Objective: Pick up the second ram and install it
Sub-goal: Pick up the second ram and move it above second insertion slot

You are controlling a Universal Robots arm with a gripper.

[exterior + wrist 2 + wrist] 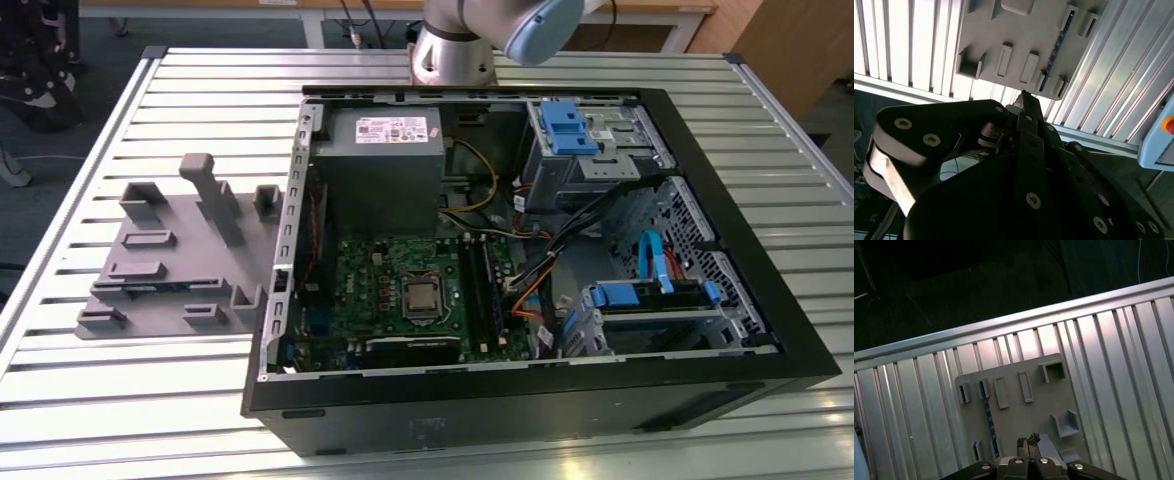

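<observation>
The second ram (988, 415) is a slim dark stick standing on edge in the slots of the grey fixture block (1019, 410). It also appears as a thin dark strip (1056, 45) in the second wrist view. My gripper (1028, 442) hangs well above the fixture, off to the side of the stick and not touching it. Its fingertips (1024, 96) meet in one point with nothing between them. The open computer case (534, 250) holds the green motherboard (400, 290) with long black slots (483, 290).
The fixture block (180, 250) lies on the ribbed metal table (160, 400) at the exterior view's left of the case. Upright posts rise from the block. The arm's base (451, 55) stands behind the case. Cables and blue drive brackets (641, 295) fill the case's right side.
</observation>
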